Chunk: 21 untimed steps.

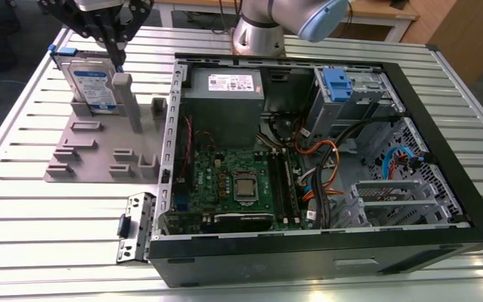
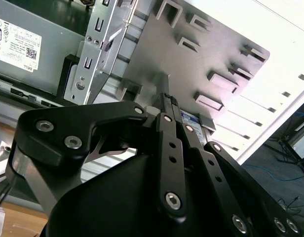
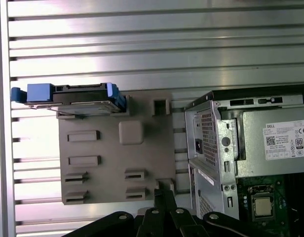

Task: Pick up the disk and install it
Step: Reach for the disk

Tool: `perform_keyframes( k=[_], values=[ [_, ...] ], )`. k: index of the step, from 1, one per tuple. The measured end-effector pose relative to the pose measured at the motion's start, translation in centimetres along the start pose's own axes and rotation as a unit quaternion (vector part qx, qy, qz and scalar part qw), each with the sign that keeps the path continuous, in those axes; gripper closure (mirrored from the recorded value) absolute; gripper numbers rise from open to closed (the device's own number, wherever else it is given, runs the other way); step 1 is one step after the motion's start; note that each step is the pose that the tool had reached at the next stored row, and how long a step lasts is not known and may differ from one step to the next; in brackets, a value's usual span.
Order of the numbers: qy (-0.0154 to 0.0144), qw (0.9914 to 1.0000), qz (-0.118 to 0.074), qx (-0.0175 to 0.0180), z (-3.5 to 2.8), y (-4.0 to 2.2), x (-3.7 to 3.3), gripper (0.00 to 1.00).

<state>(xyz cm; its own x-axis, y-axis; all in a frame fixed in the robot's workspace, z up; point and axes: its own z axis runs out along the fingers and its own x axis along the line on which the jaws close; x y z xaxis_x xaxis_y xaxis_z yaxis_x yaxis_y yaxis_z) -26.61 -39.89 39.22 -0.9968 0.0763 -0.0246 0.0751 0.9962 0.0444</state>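
Upper left, exterior view: one disk, lower edge hidden in grey holder; one pincer, clenched empty, just above.

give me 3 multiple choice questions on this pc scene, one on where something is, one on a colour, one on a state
1. Where is the disk?
A) in the drive cage
B) in the grey holder plate, at the exterior view's left of the computer case
C) lying on the power supply

2. What colour are the disk's carrier rails?
A) red
B) yellow
C) blue

3. How is the computer case?
A) side open, motherboard showing
B) side panel shut
C) wrapped in foil

Answers:
1 B, the disk stands on edge in the plate, outside the case.
2 C, blue plastic shows at both ends of the disk in the first wrist view.
3 A, the board lies bare in the exterior view.
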Motion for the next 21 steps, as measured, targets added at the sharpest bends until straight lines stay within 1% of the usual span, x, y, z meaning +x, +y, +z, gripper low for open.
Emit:
perform_keyframes(
  k=[21],
  values=[
    [0.0000, 1.00000, 0.000, 0.0000, -0.03, -0.13, 1.75, 0.90]
  ],
)
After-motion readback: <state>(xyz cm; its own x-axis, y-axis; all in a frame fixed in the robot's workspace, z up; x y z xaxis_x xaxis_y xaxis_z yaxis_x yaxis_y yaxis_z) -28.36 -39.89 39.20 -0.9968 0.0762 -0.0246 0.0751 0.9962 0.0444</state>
